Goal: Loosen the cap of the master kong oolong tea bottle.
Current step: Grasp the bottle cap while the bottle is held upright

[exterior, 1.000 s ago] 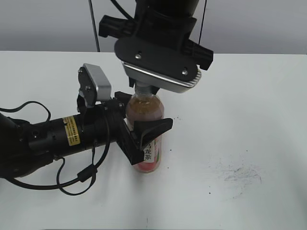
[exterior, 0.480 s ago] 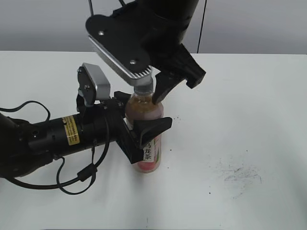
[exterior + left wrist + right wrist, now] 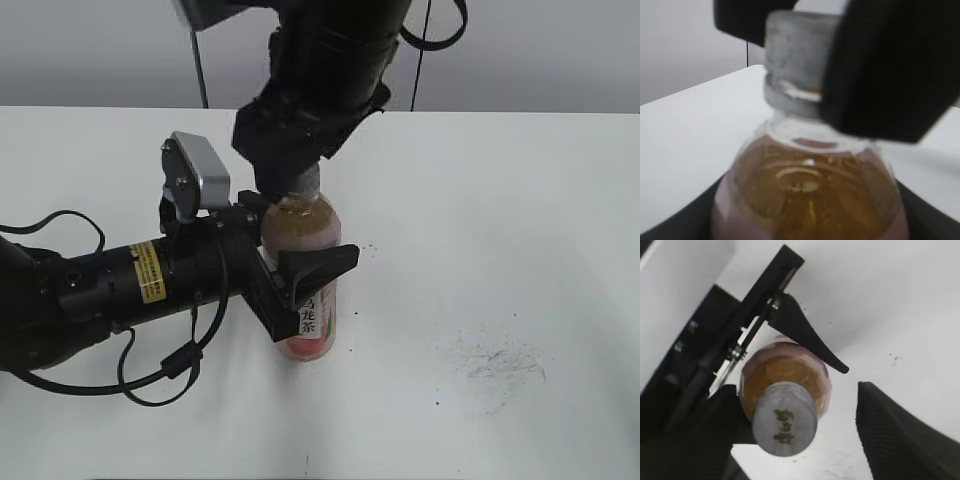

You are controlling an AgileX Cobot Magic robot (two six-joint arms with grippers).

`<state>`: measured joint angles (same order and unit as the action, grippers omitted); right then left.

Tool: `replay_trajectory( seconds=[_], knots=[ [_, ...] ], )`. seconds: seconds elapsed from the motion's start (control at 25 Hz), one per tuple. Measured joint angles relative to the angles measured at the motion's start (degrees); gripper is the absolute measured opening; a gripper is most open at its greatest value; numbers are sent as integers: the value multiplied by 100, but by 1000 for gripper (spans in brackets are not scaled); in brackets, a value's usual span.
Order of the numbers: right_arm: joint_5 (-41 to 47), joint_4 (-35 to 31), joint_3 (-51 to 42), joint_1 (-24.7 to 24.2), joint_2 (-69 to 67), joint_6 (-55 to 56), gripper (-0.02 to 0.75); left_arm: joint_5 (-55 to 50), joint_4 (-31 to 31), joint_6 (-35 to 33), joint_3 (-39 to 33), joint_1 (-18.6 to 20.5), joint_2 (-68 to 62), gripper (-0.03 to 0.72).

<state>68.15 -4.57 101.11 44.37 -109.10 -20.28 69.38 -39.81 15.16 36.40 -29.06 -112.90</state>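
The master kong oolong tea bottle (image 3: 308, 320) stands upright on the white table, amber tea showing through its clear shoulder (image 3: 810, 190). My left gripper (image 3: 300, 240) reaches in from the left and is shut on the bottle's body; one of its black fingers (image 3: 802, 335) curves across the near side. The grey-white cap (image 3: 785, 426) with a faint mark on top sits on the neck. My right gripper (image 3: 805, 437) hangs over it from above, open. One finger (image 3: 715, 432) lies close beside the cap and the other finger (image 3: 900, 440) stands well clear of it.
The white table (image 3: 520, 220) runs back to a grey wall. Black cables (image 3: 150, 380) loop beside the left arm at the front left. Dark smudges (image 3: 500, 365) mark the table at the right.
The right wrist has turned about the bottle's neck, and its fingers have spread apart off the cap. The left gripper and the bottle have stayed still.
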Motion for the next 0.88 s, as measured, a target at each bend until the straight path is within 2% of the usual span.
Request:
replay_trajectory(
  seconds=[0.12, 0.24, 0.36, 0.48, 0.52, 0.68, 0.88],
  knots=[
    [15, 0, 0, 0, 0, 1422, 526, 0, 0, 0, 0, 0, 0, 445],
    [111, 0, 0, 0, 0, 2162, 482, 0, 0, 2, 0, 0, 0, 445],
    [152, 0, 0, 0, 0, 2399, 413, 0, 0, 2, 0, 0, 0, 445],
    [158, -21, 0, 0, 0, 2381, 302, 0, 0, 2, 0, 0, 0, 445],
    [158, -25, 0, 0, 0, 2283, 276, -5, 0, 2, 0, 0, 0, 445],
    [158, -25, 0, 6, 0, 1358, 276, -5, 19, 2, 0, 0, 0, 445],
    [158, -64, 0, 6, 0, -1257, 276, -5, 14, 2, 0, 0, 0, 445]
  ],
)
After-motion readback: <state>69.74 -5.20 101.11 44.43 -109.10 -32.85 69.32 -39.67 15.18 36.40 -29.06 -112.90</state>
